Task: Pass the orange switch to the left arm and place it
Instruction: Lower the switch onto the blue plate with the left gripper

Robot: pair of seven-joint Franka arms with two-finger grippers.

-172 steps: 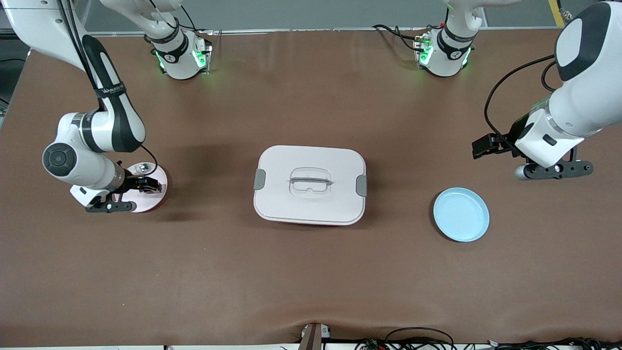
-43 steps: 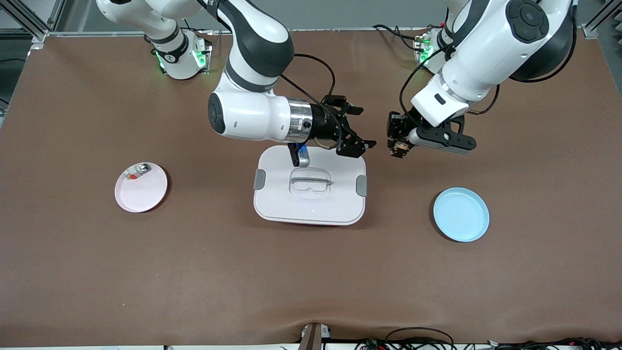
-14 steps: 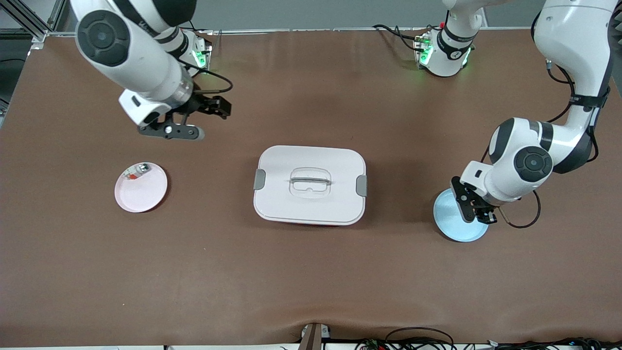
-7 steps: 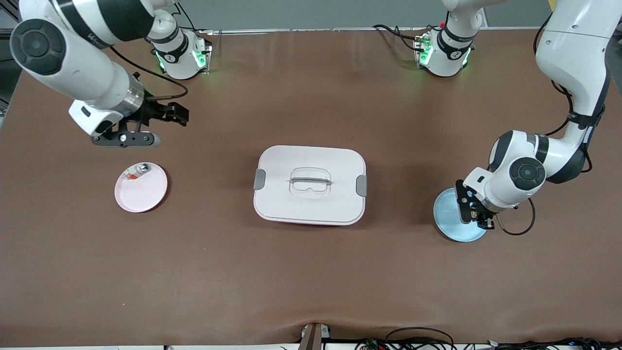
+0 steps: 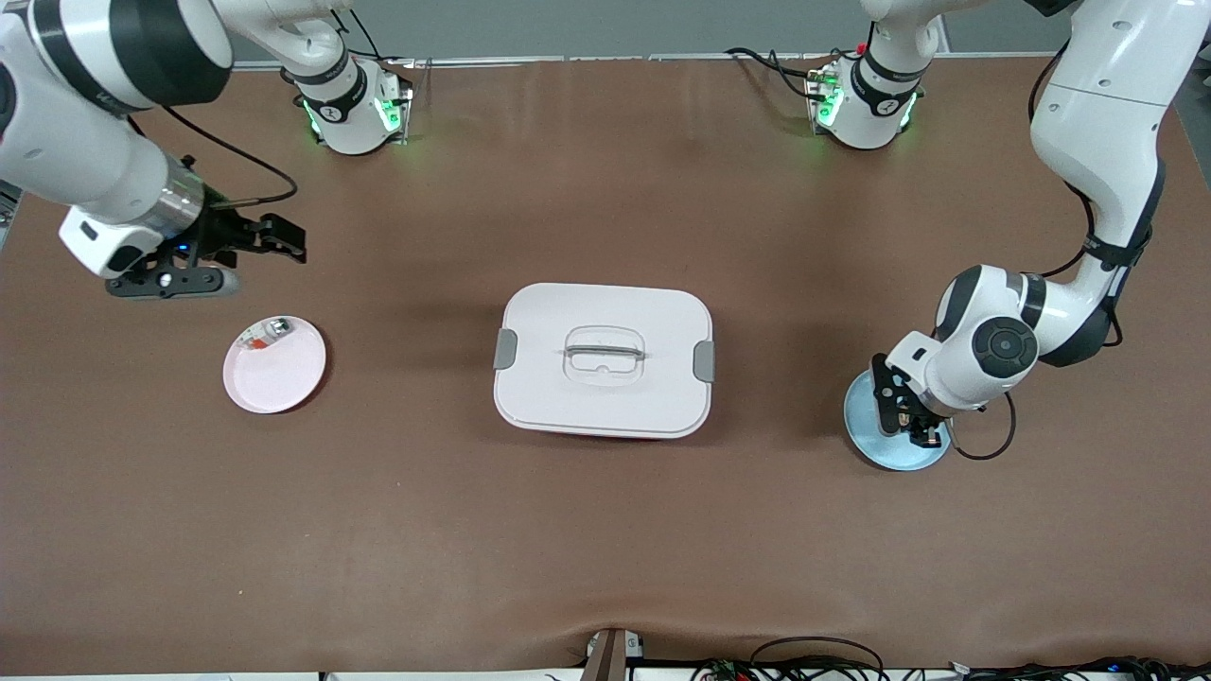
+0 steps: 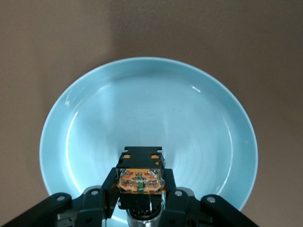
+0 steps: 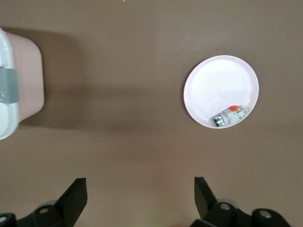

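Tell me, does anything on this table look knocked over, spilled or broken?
Nothing stands out. The large white lidded box sits square and closed, the round blue plate and round pink plate lie flat, nothing spilled.

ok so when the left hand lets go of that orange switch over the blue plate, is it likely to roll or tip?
The orange switch, pinched in the left hand above the blue plate, looks blocky and flat-sided, so rolling seems unlikely. It appears small, rigid and probably light. The plate looks glossy, so the switch might skid a little or topple onto a side.

Brown table (image 5: 605, 530), grey floor strip (image 5: 605, 28)
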